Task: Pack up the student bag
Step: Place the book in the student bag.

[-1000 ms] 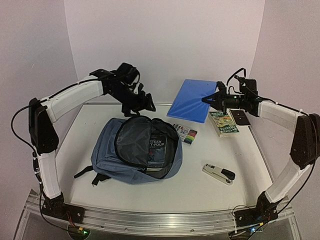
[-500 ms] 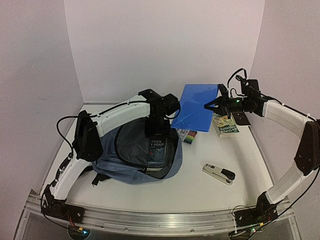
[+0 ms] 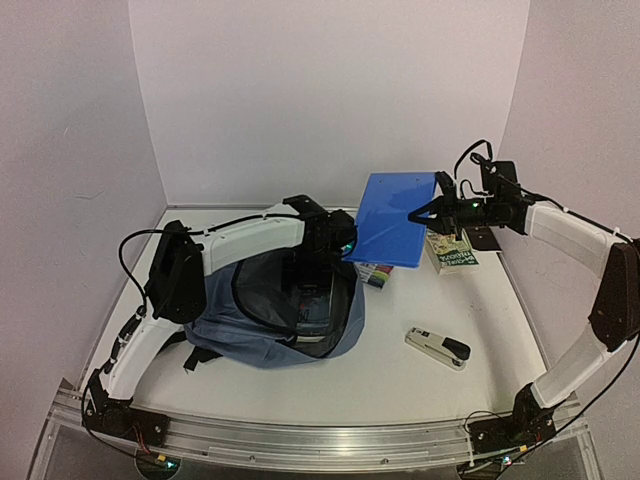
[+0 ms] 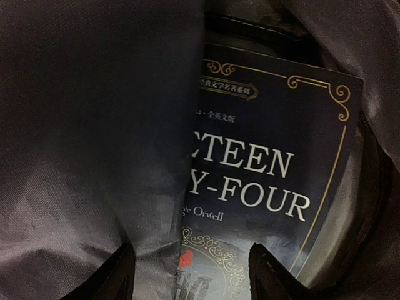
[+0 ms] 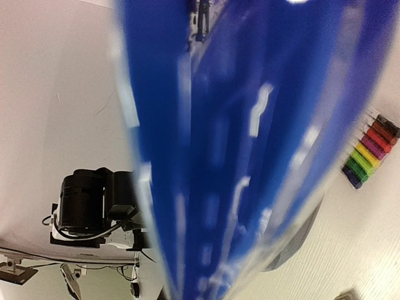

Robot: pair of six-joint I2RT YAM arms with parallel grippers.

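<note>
Student bag (image 3: 215, 300) around spread left jaws, book (image 4: 269, 181) just beneath; right jaws tight on blue folder (image 3: 390, 215) nearby.

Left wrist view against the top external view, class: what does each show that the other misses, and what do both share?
Left wrist only: the gold border and author line on the book, with the open left gripper below. Top external only: the right gripper holding the blue folder, the stapler and the markers. Both: the book inside the student bag, against its grey lining.
</note>
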